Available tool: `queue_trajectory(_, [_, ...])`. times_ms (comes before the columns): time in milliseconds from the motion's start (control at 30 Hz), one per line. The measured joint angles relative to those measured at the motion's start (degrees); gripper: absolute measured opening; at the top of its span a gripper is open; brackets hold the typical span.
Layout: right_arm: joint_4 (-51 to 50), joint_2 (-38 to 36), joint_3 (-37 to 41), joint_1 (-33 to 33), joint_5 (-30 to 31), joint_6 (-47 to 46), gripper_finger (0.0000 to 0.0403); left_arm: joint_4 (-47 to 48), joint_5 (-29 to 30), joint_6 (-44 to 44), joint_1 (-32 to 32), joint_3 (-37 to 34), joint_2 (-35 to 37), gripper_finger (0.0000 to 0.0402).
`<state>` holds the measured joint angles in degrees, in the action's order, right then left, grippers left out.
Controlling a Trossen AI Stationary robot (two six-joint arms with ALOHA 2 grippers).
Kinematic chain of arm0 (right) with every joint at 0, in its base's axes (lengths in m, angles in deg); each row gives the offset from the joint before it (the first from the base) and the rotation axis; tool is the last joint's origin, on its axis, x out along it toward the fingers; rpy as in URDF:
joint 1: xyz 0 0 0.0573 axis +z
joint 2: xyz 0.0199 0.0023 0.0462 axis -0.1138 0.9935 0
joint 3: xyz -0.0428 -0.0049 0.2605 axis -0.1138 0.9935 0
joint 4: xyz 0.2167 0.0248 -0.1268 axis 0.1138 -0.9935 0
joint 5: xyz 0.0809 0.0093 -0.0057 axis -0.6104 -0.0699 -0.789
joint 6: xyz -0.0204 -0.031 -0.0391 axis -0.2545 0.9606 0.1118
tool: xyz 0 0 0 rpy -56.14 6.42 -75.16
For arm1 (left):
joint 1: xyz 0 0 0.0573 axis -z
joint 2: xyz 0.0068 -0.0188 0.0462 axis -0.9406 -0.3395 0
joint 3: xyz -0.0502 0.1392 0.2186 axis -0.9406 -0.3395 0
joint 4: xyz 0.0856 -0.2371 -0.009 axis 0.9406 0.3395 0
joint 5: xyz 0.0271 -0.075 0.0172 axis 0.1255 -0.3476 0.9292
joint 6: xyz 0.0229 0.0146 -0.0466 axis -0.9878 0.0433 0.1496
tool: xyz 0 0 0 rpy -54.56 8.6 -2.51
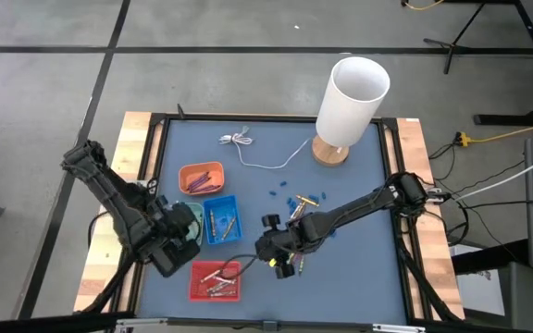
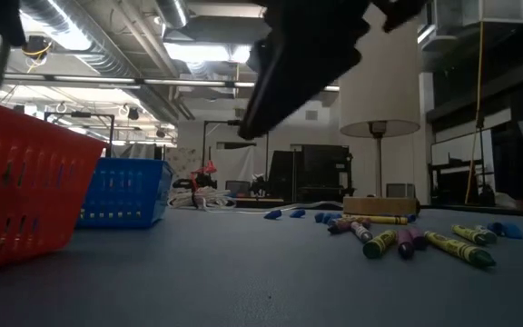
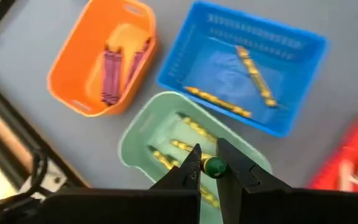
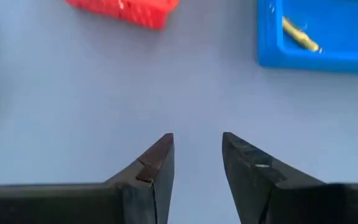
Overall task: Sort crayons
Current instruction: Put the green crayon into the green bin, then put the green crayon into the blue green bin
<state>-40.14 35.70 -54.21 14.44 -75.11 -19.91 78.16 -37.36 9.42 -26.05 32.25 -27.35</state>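
My left gripper (image 3: 207, 155) hangs over the pale green tray (image 3: 143, 127), shut on a green crayon (image 3: 214, 167). Several yellow-green crayons lie in that tray. The orange tray (image 3: 73, 68) holds purple crayons (image 3: 112, 74), and yellow ones (image 3: 253, 71) lie in the blue tray (image 3: 278, 43). Loose crayons (image 1: 305, 202) lie on the mat near the lamp, seen close in the low view as a loose cluster of crayons (image 2: 407, 238). My right gripper (image 4: 197, 140) stands open above bare mat, between the red tray (image 1: 216, 280) and the loose crayons, with nothing between its fingers. My left gripper pinches the green crayon between its two fingertips (image 3: 191, 163). The crayon's round end (image 3: 215, 166) faces the wrist camera. The fingers slant down from above the pale green tray. The crayon is lifted clear of the tray.
A white lamp (image 1: 352, 97) on a wooden base (image 1: 330, 151) stands at the far right of the mat. A thin white cable (image 1: 253, 148) runs from it. Small blue bits (image 1: 280, 194) lie by the loose crayons. Bare mat lies near the front right.
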Motion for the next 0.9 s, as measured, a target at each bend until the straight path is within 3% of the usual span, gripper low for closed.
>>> queue_trajectory(367, [-8.3,0.0,0.0,0.0,-3.4,0.0,0.0133,-9.9,-7.3,2.3,-5.7,-12.2,0.0,0.0017])
queue_trajectory(500, [-11.6,0.0,0.0,0.8,-7.2,0.1,0.0133,-9.8,-7.6,3.0,-7.2,-13.3,0.0,0.0033])
queue_trajectory(900, [-18.5,0.0,0.0,7.9,-7.5,5.0,0.0133,-10.0,-10.4,2.6,-9.0,-14.2,0.0,0.0091])
